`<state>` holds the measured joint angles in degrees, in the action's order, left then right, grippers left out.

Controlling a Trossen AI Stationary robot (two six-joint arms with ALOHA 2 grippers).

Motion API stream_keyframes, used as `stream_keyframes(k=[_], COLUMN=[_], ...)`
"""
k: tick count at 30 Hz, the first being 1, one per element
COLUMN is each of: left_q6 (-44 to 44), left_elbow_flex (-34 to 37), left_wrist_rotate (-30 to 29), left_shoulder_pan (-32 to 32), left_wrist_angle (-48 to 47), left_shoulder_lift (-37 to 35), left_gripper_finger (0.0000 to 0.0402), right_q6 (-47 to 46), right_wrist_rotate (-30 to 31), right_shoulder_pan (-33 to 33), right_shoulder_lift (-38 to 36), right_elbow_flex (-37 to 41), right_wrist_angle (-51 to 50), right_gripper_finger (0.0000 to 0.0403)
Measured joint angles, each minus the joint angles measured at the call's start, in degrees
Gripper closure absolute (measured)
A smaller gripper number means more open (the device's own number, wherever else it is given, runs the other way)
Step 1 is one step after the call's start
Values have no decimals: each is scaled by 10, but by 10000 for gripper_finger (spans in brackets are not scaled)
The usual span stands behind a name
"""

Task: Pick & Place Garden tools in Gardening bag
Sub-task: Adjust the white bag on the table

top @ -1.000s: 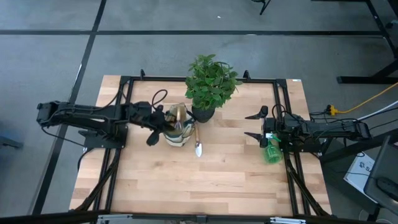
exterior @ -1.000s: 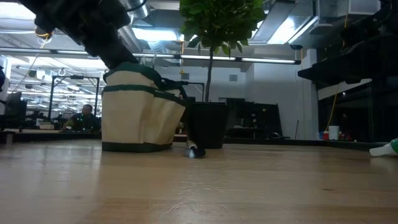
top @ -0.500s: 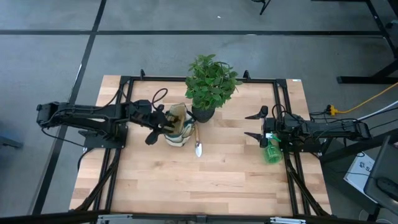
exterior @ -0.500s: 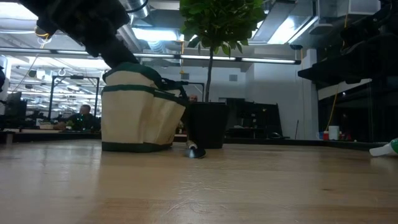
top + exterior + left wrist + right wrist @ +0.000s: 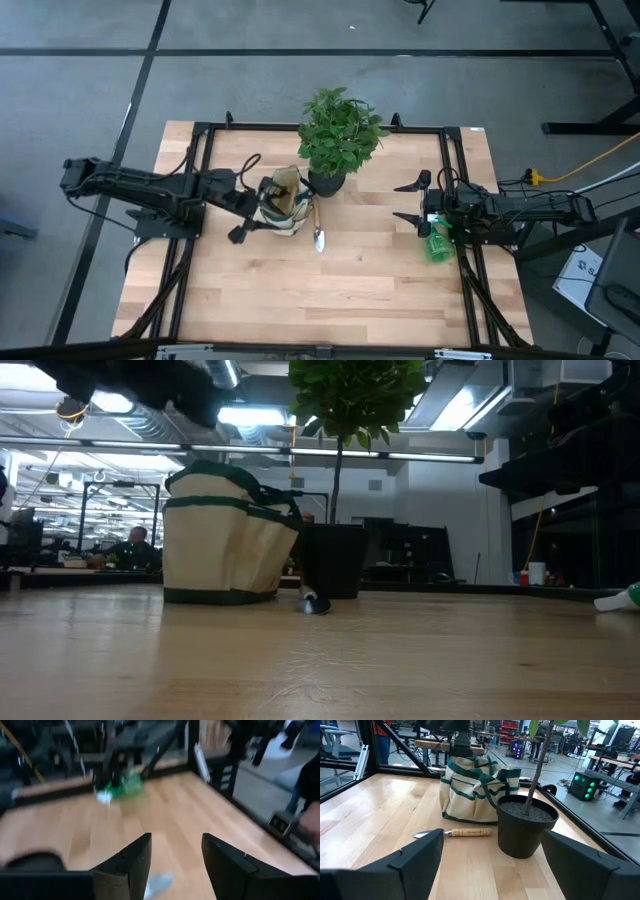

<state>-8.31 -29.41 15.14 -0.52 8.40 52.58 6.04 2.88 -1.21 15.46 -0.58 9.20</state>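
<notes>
A light wooden surface (image 5: 330, 290) is seen from above, with two dark arms reaching in from either side. The leafy potted plant (image 5: 338, 135) is set near the far middle, in a black pot (image 5: 526, 824). The gardening bag (image 5: 283, 203) is stood upright just beside the pot, beige with green trim. The left gripper (image 5: 248, 209) is held at the bag's left side, above the surface – its fingers (image 5: 131, 862) are spread apart, nothing between them. The right gripper (image 5: 413, 201) is parked at the right edge, fingers wide open and empty. A green spray bottle (image 5: 437, 245) is laid beside it. A wooden-handled trowel (image 5: 318, 228) is laid flat just right of the bag.
</notes>
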Motion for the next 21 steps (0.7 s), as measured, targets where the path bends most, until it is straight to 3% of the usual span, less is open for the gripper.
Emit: stream_keyframes(k=[9,21], left_q6=[-20,-15], left_elbow_flex=[0,0], left_wrist_rotate=[-49,-183], left_shoulder_pan=[-60,-188], left_wrist_angle=[101,98], left_shoulder_lift=[16,116], left_gripper_finger=[237,247], right_q6=[0,0], right_wrist_rotate=[0,0], right_shoulder_pan=[0,0], right_shoulder_lift=[0,0], right_elbow_flex=[0,0], right_wrist_angle=[0,0], right_gripper_finger=[62,62])
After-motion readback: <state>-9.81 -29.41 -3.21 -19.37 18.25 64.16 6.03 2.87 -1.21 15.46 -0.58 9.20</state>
